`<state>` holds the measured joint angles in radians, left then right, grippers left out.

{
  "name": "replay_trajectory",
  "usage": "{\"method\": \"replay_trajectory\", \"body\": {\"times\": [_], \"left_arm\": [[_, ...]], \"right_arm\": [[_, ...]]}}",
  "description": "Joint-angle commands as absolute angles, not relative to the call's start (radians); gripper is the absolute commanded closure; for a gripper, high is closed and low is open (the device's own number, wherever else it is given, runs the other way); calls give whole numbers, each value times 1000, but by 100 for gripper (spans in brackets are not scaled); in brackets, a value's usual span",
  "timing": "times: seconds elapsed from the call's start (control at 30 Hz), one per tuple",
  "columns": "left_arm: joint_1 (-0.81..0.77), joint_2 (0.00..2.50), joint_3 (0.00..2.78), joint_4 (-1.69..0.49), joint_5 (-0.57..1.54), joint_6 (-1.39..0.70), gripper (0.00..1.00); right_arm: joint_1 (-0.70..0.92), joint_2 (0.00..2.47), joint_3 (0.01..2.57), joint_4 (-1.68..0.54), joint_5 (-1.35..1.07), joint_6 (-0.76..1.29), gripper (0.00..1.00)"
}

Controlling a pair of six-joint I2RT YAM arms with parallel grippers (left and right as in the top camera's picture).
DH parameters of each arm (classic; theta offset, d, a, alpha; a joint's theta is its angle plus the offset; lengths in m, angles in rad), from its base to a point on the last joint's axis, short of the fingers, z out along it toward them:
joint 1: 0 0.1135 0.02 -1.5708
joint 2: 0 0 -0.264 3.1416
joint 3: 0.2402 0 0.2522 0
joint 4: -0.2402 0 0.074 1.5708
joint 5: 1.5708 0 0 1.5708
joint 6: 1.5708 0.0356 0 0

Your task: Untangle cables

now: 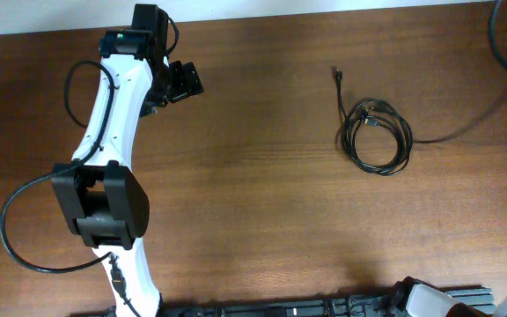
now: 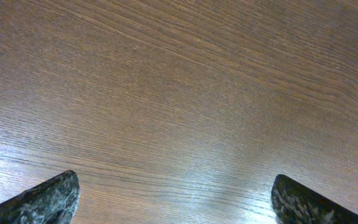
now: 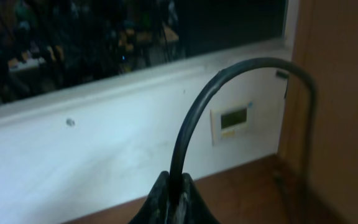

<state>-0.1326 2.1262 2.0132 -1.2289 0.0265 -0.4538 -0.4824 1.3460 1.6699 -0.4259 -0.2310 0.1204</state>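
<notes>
The cables (image 1: 377, 136) lie as a loose black coil on the right half of the wooden table, with one plug end (image 1: 337, 76) sticking out towards the far edge. One strand (image 1: 465, 128) runs from the coil off to the right. My right gripper (image 3: 178, 186) is shut on a black cable (image 3: 229, 71) that arches up and over to the right; this gripper is outside the overhead view. My left gripper (image 1: 183, 81) is open and empty at the far left, well away from the coil, and its fingertips (image 2: 179, 199) frame bare wood.
The white left arm (image 1: 104, 150) with its own thick black wires stretches along the left side. A thick black wire (image 1: 500, 44) hangs at the far right corner. The right wrist view faces a white wall (image 3: 104, 149) and a wooden panel (image 3: 340, 93).
</notes>
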Motion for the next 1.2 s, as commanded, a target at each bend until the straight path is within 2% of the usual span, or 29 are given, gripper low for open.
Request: {"method": "replay_trajectory", "body": {"times": [0.0, 0.1, 0.3, 0.4, 0.5, 0.53, 0.57, 0.6, 0.63, 0.67, 0.9, 1.0, 1.07, 1.17], "left_arm": [[-128, 2126, 2012, -1227, 19, -455, 1], [-128, 2126, 2011, -1227, 19, -455, 1], [-128, 2126, 2011, -1227, 19, -455, 1], [-128, 2126, 2011, -1227, 19, -455, 1], [-128, 2126, 2011, -1227, 19, -455, 1], [-128, 2126, 2011, -1227, 19, -455, 1], [-128, 2126, 2012, -1227, 19, -455, 1], [-128, 2126, 2011, -1227, 19, -455, 1], [-128, 2126, 2011, -1227, 19, -455, 1], [-128, 2126, 2012, -1227, 19, -455, 1], [-128, 2126, 2011, -1227, 19, -455, 1], [-128, 2126, 2012, -1227, 19, -455, 1], [-128, 2126, 2011, -1227, 19, -455, 1], [-128, 2126, 2011, -1227, 19, -455, 1]], "right_arm": [[-577, 1406, 1690, -357, -292, 101, 96], [-556, 1630, 1690, -306, -322, -28, 96], [-547, 1922, 1690, 95, -276, -30, 96], [-564, 2067, 1690, 19, -191, -30, 96], [-583, 2186, 1690, -179, -186, -30, 94], [-584, 2189, 1690, -233, -156, -30, 73], [-584, 2182, 1690, -265, -152, -30, 47], [-584, 2168, 1690, -303, -152, -30, 29], [-584, 2153, 1690, -331, -153, -30, 5], [-584, 2115, 1690, -385, -153, -30, 1], [-584, 1737, 1690, -998, -115, 9, 1], [-583, 1705, 1689, -1139, -132, 27, 1], [-540, 1706, 1660, -1216, -259, 27, 1], [-405, 1708, 1516, -1105, -342, 27, 1]]}}
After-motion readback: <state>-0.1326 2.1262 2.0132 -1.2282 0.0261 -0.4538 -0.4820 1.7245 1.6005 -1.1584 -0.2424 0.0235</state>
